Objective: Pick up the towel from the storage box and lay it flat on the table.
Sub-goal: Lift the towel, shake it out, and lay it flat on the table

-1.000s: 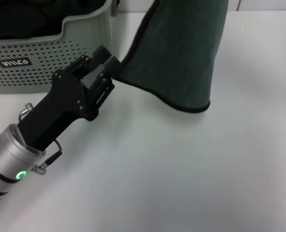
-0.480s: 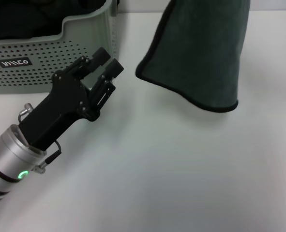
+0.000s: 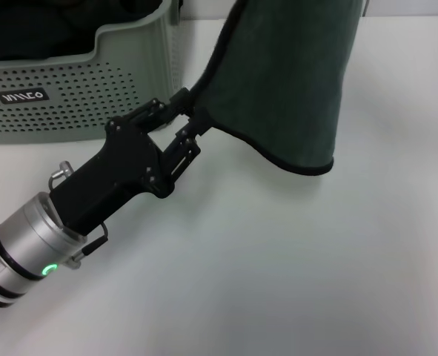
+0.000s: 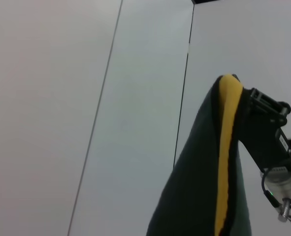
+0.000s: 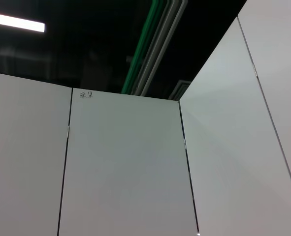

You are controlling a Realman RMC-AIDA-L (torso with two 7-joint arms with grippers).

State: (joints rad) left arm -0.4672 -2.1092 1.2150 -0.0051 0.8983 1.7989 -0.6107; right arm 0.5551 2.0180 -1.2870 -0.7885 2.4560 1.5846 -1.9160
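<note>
The towel point(image 3: 281, 81) hung above the table point(image 3: 293, 259), out of the box point(image 3: 70, 89), its top held up out of the head view by my right fingers point(image 4: 263, 115), clamped on its upper corner. Its long axis ran up and down, the black-bound hem low and slanting. My left fingers point(image 3: 191, 117) sat at its lower left corner, apart, the edge just between them. That corner was mine to close on, I judged.
</note>
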